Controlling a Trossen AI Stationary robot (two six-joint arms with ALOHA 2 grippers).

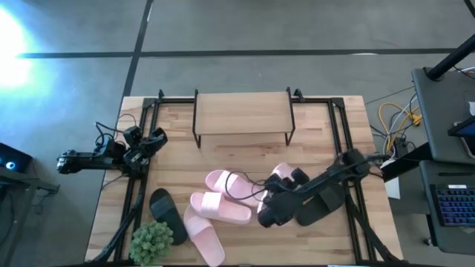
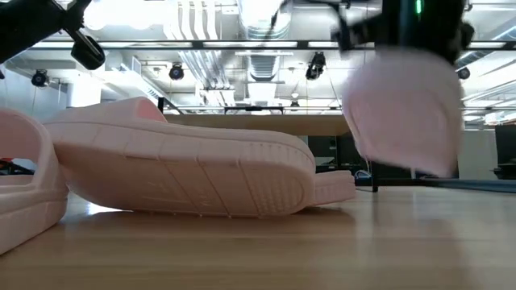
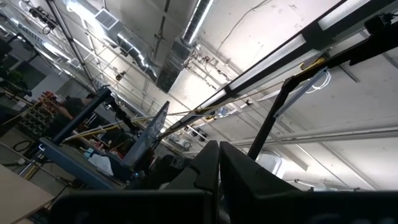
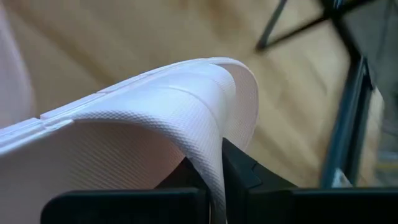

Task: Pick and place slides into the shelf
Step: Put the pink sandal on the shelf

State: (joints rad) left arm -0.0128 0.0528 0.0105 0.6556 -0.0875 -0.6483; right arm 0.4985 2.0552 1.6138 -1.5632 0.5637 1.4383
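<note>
The shelf (image 1: 241,113) stands at the table's far middle, its wooden top board bare. My right gripper (image 1: 280,185) is shut on a pale pink slide (image 1: 282,173), which shows in the low view (image 2: 407,109) off the tabletop. Three more pink slides (image 1: 225,182), (image 1: 220,208), (image 1: 205,236) lie overlapping near the table's middle. One black slide (image 1: 168,216) lies left of them. Another black slide (image 1: 319,205) lies under my right arm. My left gripper (image 1: 156,138) waits at the table's left edge, shut, with nothing in it. My right gripper (image 4: 214,167) pinches the pink slide's wide strap (image 4: 205,134) between its two fingers, at the strap's edge, one finger under the strap and one outside it. The slide (image 2: 407,109) hangs below the gripper, lifted clear of the table.
A small green plant (image 1: 152,241) sits at the near left corner beside the black slide. Black frame rails (image 1: 338,126) run along both sides of the table. Bare wood lies between the shelf and the slides (image 1: 245,156).
</note>
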